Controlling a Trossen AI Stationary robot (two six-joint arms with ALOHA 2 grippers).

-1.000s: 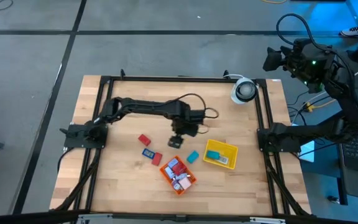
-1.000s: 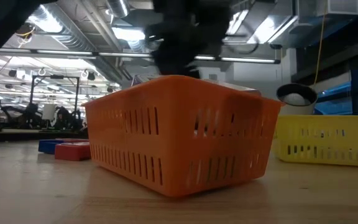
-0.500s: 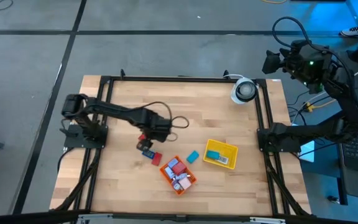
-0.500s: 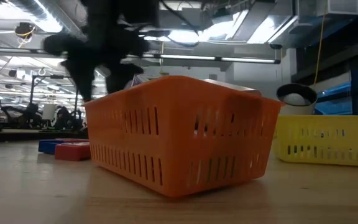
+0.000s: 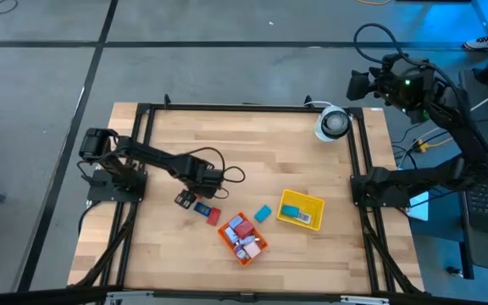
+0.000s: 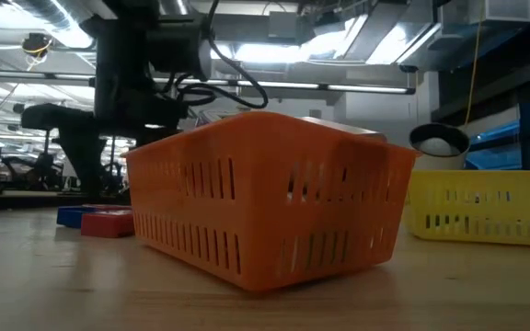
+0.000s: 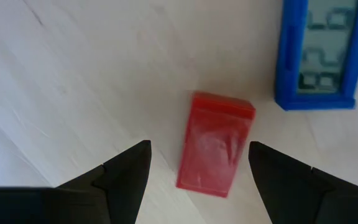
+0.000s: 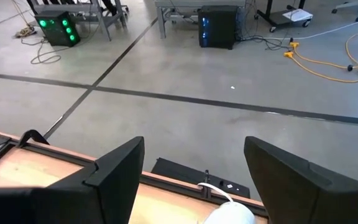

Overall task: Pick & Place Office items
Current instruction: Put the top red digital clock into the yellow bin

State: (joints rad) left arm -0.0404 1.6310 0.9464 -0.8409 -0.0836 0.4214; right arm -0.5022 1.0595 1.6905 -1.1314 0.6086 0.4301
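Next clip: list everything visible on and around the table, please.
orange basket: one, orange, front centre; red, pink and blue pieces inside
yellow basket: one, yellow, right of the orange one; a bluish piece inside
red piece: one, red, between the left gripper's fingers
blue piece: one, blue, beside it
second red piece: one, red, left of the orange basket
teal piece: one, teal, between the baskets
white round object: one, white, far right corner
left gripper: open, over the red piece
right gripper: open, raised, far right

Wooden table [image 5: 176,135] carries an orange tray [image 5: 243,237] near the front edge, yellow tray [image 5: 301,209] beside it, loose office items [image 5: 213,216] between.
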